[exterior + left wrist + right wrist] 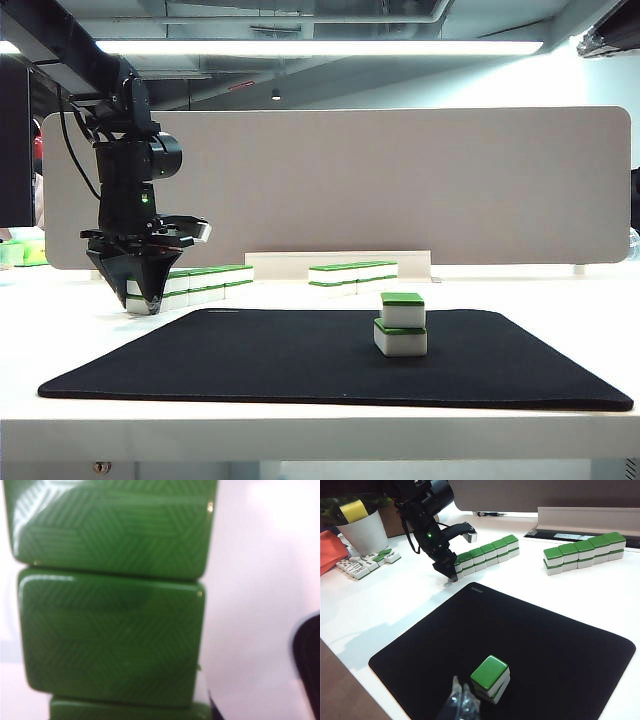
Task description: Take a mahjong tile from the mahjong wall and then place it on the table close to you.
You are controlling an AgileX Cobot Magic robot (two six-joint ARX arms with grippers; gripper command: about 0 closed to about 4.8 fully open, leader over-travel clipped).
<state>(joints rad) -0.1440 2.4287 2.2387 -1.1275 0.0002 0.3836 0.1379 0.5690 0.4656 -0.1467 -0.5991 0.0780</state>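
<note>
Exterior view: the left gripper (143, 300) stands at the left end tile of the mahjong wall (205, 281), far left on the table (300, 425); whether its jaws grip cannot be told. The right gripper (461, 705), apparently closed and empty, is held high at the top right edge, well away from the stacked tiles (491, 678). Tiles look small, hard, glossy and probably slippery, best pinched across the white sides.

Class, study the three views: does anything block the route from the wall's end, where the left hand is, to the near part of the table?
Nothing visible does. The left hand sits at the end of the green-topped white mahjong wall; the stacked green-and-white tile pair on the black mat stands off to the right.
</note>
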